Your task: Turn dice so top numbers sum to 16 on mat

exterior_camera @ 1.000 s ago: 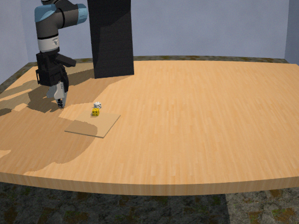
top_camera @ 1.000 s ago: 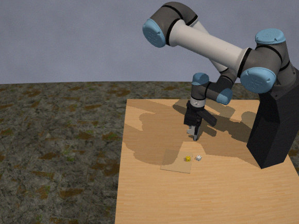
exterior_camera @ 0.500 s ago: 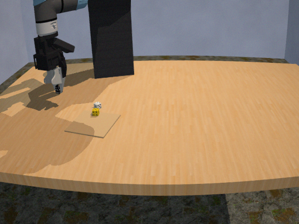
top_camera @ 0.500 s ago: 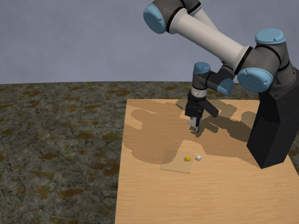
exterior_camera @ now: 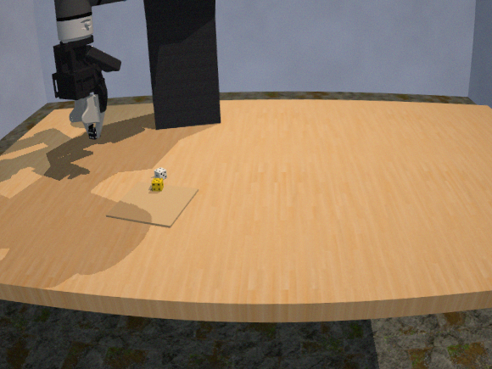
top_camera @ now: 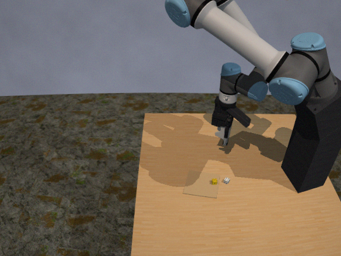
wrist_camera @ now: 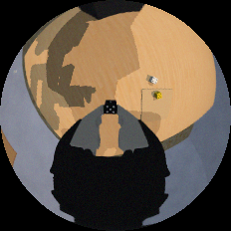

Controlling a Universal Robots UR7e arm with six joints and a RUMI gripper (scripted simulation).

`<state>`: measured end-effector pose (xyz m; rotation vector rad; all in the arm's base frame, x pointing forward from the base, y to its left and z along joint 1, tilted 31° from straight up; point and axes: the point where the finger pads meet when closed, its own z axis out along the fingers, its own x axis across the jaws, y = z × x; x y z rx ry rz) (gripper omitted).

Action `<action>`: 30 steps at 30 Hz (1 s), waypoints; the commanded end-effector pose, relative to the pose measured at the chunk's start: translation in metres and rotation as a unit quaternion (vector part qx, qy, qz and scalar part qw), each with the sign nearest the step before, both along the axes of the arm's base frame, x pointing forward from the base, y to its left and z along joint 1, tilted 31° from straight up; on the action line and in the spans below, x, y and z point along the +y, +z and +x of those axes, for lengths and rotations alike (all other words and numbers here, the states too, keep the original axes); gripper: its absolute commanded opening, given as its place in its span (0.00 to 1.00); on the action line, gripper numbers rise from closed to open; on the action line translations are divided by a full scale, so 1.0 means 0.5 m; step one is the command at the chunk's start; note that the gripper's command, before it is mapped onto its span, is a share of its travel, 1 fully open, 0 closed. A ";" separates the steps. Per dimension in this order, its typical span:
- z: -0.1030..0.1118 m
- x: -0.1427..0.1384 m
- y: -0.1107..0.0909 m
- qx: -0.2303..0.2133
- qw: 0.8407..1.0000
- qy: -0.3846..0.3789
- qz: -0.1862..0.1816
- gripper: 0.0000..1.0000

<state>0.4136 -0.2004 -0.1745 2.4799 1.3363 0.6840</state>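
Observation:
My gripper [top_camera: 225, 143] [exterior_camera: 92, 134] [wrist_camera: 111, 106] is shut on a black die with white pips, seen between the fingertips in the wrist view, and holds it above the table, behind the mat in the top view. A yellow die [top_camera: 214, 181] [exterior_camera: 157, 184] [wrist_camera: 158, 95] sits on the thin tan mat [top_camera: 194, 189] [exterior_camera: 170, 213] [wrist_camera: 149, 105], close to one edge. A white die [top_camera: 226, 180] [exterior_camera: 160, 173] [wrist_camera: 153, 80] rests on the table just off the mat, beside the yellow die. The top numbers are too small to read surely.
The wooden table [top_camera: 235, 224] [exterior_camera: 318, 209] carries the dark robot pedestal [top_camera: 308, 153] [exterior_camera: 184, 60] at its back. Shadows of the arm fall across the table and part of the mat. The white and yellow dice stand close together with a small gap.

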 end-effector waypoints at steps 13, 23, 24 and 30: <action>0.010 0.008 0.008 0.001 1.000 0.009 -0.005 0.03; 0.089 0.074 0.048 0.007 0.997 0.067 -0.038 0.03; 0.102 0.088 0.056 0.008 0.996 0.076 -0.044 0.03; 0.178 0.176 0.108 0.005 0.988 0.131 -0.077 0.03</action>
